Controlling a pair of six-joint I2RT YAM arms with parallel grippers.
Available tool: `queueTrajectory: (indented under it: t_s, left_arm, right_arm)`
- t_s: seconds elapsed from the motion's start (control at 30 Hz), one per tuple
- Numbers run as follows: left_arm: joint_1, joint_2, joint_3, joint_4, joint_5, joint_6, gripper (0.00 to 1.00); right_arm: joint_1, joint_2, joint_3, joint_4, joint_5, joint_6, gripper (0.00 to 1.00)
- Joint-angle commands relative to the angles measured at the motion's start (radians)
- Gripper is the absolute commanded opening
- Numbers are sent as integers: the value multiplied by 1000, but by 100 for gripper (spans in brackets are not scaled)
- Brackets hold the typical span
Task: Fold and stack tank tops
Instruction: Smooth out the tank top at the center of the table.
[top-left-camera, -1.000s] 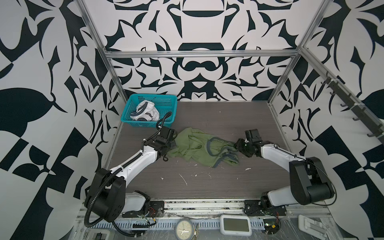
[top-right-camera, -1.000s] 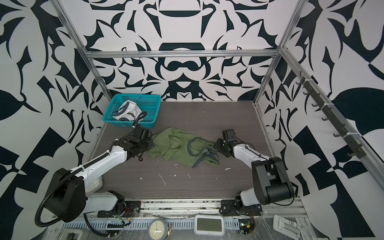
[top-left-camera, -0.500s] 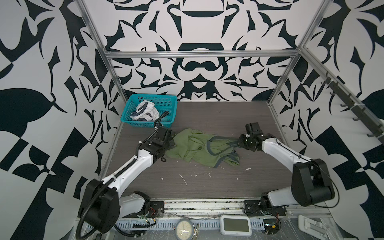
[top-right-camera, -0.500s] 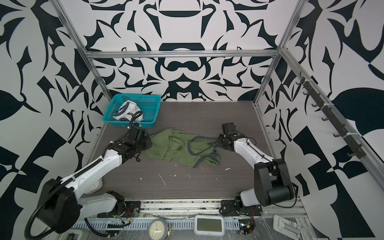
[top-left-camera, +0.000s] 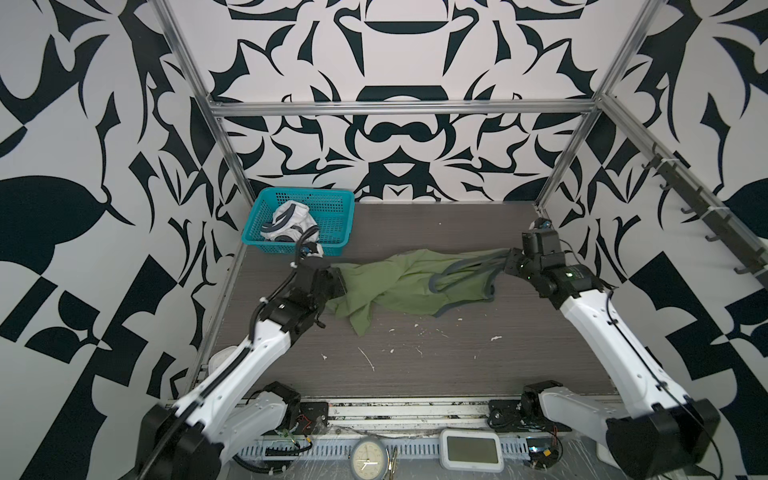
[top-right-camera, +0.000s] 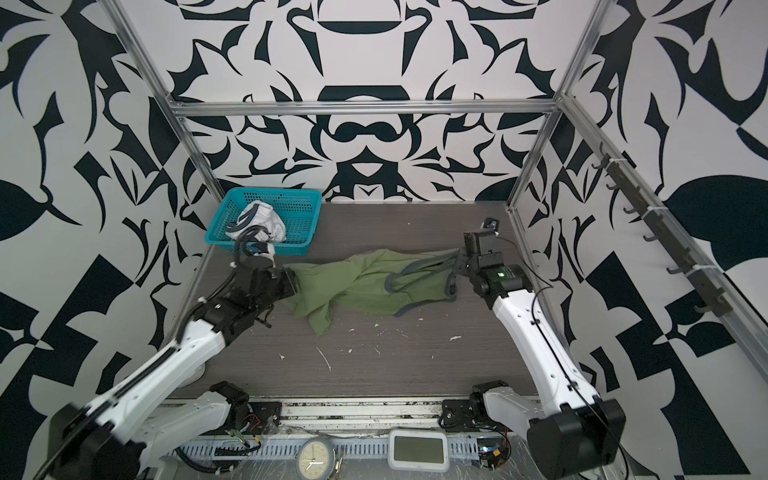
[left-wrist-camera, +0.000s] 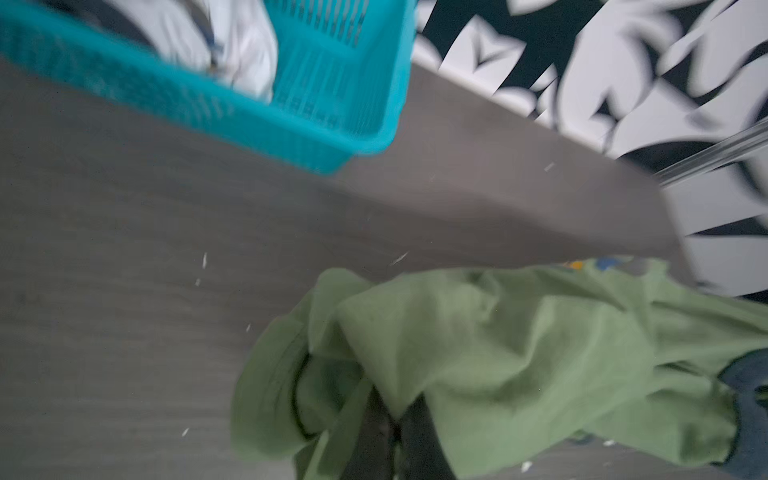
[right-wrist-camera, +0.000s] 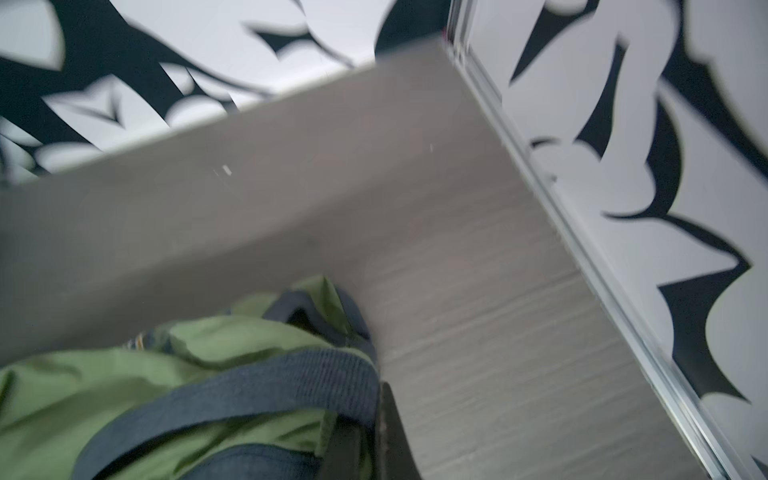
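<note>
**Left tool** (top-left-camera: 337, 282): closed, pinching the left end of the olive green tank top (top-left-camera: 399, 286). In the left wrist view its dark fingers (left-wrist-camera: 419, 440) are buried in plain green cloth.

**Right tool** (top-left-camera: 509, 262): closed, gripping the right end of the same garment at the grey-blue trim (right-wrist-camera: 266, 386). In the right wrist view the ribbed band lies drawn up against a finger.

**Garment in hand:** the olive green tank top spans the gap between the two tools. Both ends are lifted, and the middle is held up off the bench (top-left-camera: 415, 365), in the far half near the centre. It is rumpled rather than flat, and one fold trails toward the near side.

**Second garment:** the white tank top (top-left-camera: 291, 219) lies crumpled in the teal mesh basket (top-left-camera: 334, 245) at the far left of the bench, just beyond the left tool.

**Handling assessment:** the cloth looks light, limp and without stiffness, so it will likely sag, twist and bunch wherever it is unsupported.
- The ribbed trim appears thicker and should hold best in a pinch.
- The plain cloth could slide out of a shallow grip.

**Recommended holds:** matching points, either both shoulder straps or both hem corners, so the garment spreads evenly. The present end-to-end hold seems suited to stretching it flat, not yet to folding.
</note>
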Motion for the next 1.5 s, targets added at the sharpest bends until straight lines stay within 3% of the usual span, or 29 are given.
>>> queueTrajectory:
  t_s: [0.0, 0.17, 0.3, 0.47, 0.67, 0.8, 0.9, 1.0, 1.1, 1.27, 1.47]
  left_arm:
    - [7, 123, 33, -195, -33, -51, 15]
    - [3, 154, 93, -243, -22, -59, 61]
    - [-84, 122, 136, -349, -92, -111, 81]
    - [-217, 129, 148, -482, -111, -215, 84]
    - [-280, 217, 114, -328, -19, -209, 84]
    - [-283, 317, 157, -240, 9, -159, 80]
    - [-279, 409, 208, -241, -52, -133, 77]
    - [-277, 488, 287, -286, -148, -105, 64]
    - [-277, 501, 339, -314, -209, -95, 38]
    - [-277, 397, 394, -380, -304, -55, 3]
    - [-273, 58, 404, -390, -309, 27, 0]
  right_arm:
    - [-2, 95, -48, 2, -17, 3, 0]
    - [-4, 148, -43, 15, -3, -7, 0]
    - [-4, 145, -46, 18, 3, -13, 0]
    - [-4, 135, -55, 21, -14, -6, 0]
    - [-3, 115, -58, 20, -14, -4, 0]
    - [-4, 92, -63, 13, -7, -3, 0]
    - [-4, 70, -68, 5, -1, -1, 0]
    - [-4, 46, -68, -8, 6, -1, 0]
    - [-4, 19, -54, -34, 25, -7, 0]
    - [-5, -45, -1, -115, 77, -15, 0]
    - [-4, -132, 133, -265, 104, -28, 0]
